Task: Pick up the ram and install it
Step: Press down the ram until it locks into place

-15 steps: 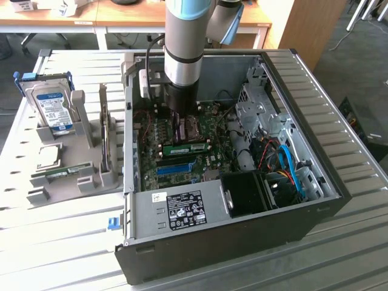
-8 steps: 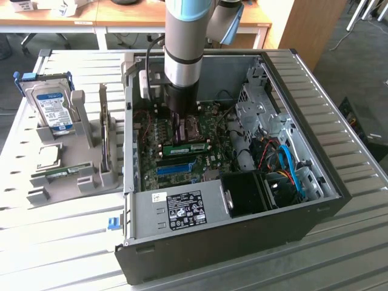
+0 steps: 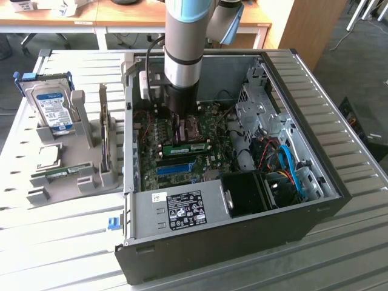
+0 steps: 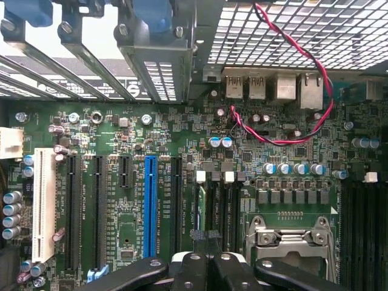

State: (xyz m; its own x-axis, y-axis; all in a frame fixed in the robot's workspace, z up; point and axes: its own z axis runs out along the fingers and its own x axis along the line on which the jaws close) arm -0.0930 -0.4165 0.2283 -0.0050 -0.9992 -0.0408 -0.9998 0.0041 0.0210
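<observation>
**Tool shut inside PC case, ram on the board**

One arm, one tool [image 3: 180, 126], down in the open PC case [image 3: 315, 159] on the counter [image 3: 60, 242]. Tool fingers pinched together, nothing seen held. One ram [image 3: 187, 147] lies across the green motherboard [image 3: 212, 130], just below the tool in the centre of the exterior frame. A second green stick [image 3: 57, 174] sits in the grey holder [image 3: 85, 130] at the exterior view's left, with one hard drive [image 3: 53, 106] upright and one silver processor chip [image 3: 48, 156]. Wrist view: tool [image 4: 206, 242] closed over the board's narrow black slots, one blue slot [image 4: 150, 206], one white slot [image 4: 43, 203], one red-black wire [image 4: 315, 66]
</observation>
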